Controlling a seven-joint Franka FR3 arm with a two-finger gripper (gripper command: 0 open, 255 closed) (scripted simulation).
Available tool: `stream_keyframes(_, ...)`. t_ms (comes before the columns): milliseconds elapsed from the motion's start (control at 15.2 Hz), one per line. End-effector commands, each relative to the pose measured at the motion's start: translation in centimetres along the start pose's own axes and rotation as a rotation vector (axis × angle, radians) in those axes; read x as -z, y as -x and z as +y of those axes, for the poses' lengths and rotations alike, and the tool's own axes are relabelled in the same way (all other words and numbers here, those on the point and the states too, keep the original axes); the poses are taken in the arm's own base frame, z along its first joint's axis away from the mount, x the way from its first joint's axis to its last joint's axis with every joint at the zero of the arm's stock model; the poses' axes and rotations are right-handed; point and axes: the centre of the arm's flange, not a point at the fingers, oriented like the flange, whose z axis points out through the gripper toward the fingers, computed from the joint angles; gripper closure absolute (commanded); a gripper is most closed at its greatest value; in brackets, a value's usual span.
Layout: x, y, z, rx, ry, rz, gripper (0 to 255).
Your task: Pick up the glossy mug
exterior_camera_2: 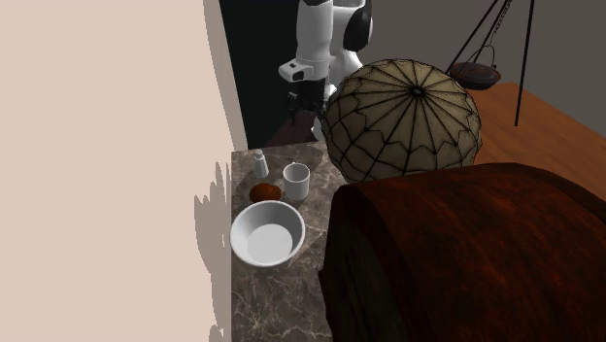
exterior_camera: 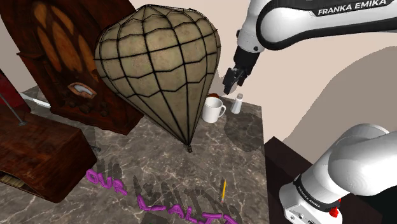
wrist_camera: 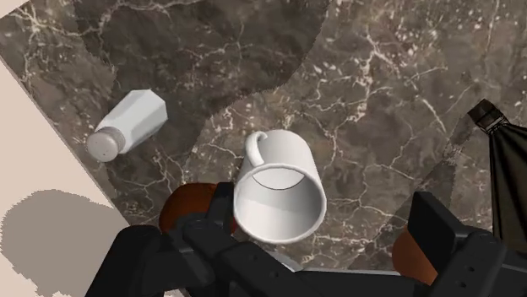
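pincer: released, the two black fingers stand well apart in the wrist view; it hangs in the air over the far corner of the desk, clasping nothing.
mug: white, glossy, upright on the dark marble desk, below the pincer and apart from it; handle turned toward the shaker.
wrist view adds: looks straight down into the mug mouth; the mug sits between the fingers, nearer one of them (the gap above it is clear in the shoulder view).
shaker: white with a grey cap, upright, just beside the mug, near the desk edge by the wall.
second exterior view adds: white bowl near the mug; brown round lump between bowl and shaker, just beside the mug.
shoulder view adds: yellow pencil and purple lettering on the near part of the desk, well apart from the mug.
balloon shell: tan, black-ribbed, tilted, its point on the desk; bulk looms just beside the mug.
radio: wooden cathedral type, beyond the balloon shell from the mug.
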Motion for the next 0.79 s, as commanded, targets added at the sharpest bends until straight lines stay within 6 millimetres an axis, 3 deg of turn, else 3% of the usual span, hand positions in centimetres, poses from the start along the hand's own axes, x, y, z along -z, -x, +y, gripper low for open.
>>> stream_keyframes(0,-2.2,-1.5,-0.6,0.008,0.009,-0.005,0)
stream_keyframes(594,-12.0,-7.9,-3.3,0.04,0.053,-0.033,0)
stream_keyframes(726,-13.1,-7.8,-3.3,0.04,0.053,-0.033,0)
